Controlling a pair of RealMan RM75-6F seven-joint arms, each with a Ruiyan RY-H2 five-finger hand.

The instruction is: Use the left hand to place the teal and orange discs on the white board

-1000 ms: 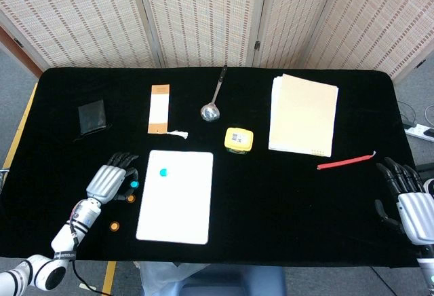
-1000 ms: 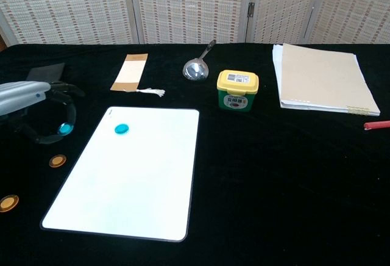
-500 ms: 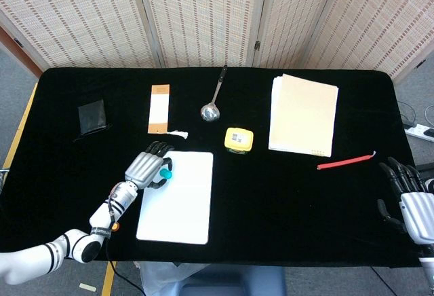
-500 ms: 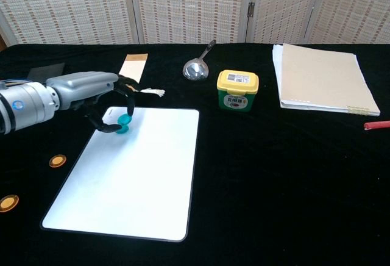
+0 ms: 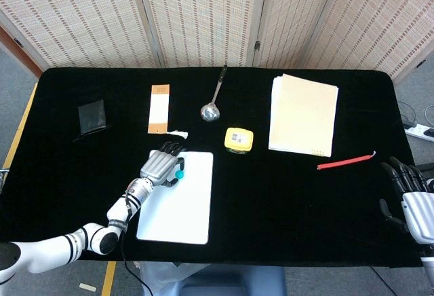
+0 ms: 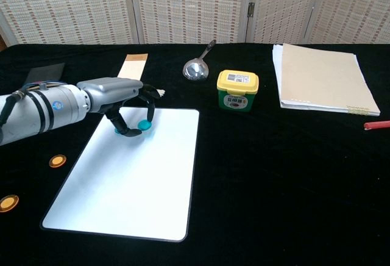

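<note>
The left hand (image 6: 125, 104) pinches a teal disc (image 6: 144, 124) over the upper-left corner of the white board (image 6: 134, 180), beside a second teal disc (image 6: 120, 130) partly hidden under the fingers. Two orange discs (image 6: 57, 161) lie on the desk (image 6: 274, 174) left of the board. The right hand (image 5: 410, 197) hangs at the desk's right edge, holding nothing, fingers apart.

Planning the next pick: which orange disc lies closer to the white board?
The upper orange disc, just off the white board's left edge; the other orange disc sits further left, nearer the table's front.
</note>
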